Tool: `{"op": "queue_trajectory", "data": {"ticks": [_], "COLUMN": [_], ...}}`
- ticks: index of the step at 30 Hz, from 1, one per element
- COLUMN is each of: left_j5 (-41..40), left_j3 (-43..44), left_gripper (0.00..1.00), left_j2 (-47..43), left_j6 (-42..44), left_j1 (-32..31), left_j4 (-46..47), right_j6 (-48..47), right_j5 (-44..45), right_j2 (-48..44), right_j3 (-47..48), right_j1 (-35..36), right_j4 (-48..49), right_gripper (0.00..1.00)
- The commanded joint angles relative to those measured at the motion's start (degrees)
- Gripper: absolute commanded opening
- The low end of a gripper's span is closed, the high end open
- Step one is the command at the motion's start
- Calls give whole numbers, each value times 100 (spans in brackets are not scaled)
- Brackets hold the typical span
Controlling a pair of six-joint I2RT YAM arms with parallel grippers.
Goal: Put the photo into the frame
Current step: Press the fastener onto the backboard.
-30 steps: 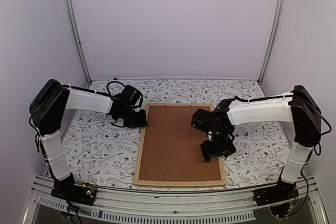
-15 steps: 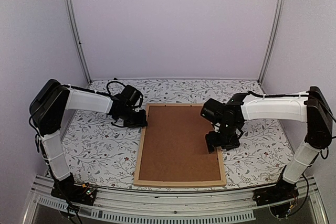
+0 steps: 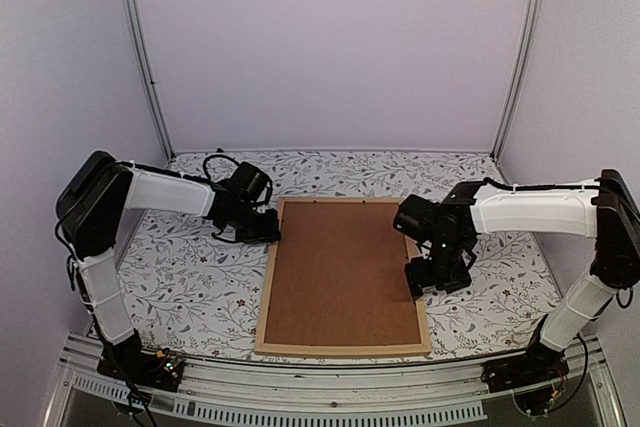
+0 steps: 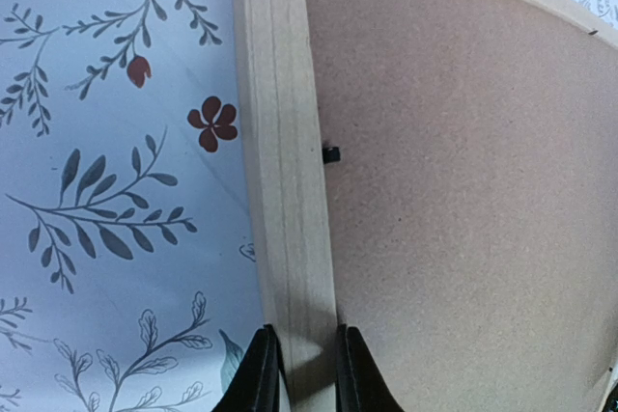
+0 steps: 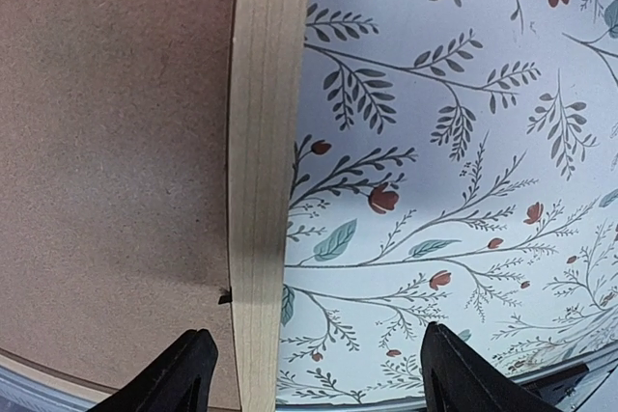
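While your two arms stand bolted at the near edge, the frame (image 3: pixel 340 349) lies flat on the flowered table (image 3: pixel 190 287) between them, back side up, with a brown board (image 3: pixel 340 267) filling it. Nearer to you, your right arm climbs from its base, bends at the elbow and sends its white forearm leftward to the frame's right bar, nearer its near end. The right gripper (image 3: pixel 438 277) points down there with its jaws spread wide. In its wrist view one finger hangs over the board and the other over the table, with the bar running between them. You cannot tell whether they touch anything. Farther off, your left arm rises at the left side, folds at the elbow and reaches right toward the frame's far left corner. The left gripper (image 3: pixel 268 230) is closed narrow on the left bar, one finger on each side of the wood.
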Motion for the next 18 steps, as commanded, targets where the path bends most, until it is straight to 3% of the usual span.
{"op": "queue_trajectory", "data": {"ticks": [1,18], "left_j5": [51,61], "left_j3": [-176,-149], "left_gripper": [0,0], "left_j2": [89,154], "left_j6": [222,238], "left_j1": [-169,-165], "left_j4": [-342,-341], "right_j6": [-10,-170], "right_j5": [90,19], "right_j2": [-88,326], "right_j3": [-127,-84], "right_j1": [-43,-116], "right_j4": [-38,186], "right_gripper": [77,77]}}
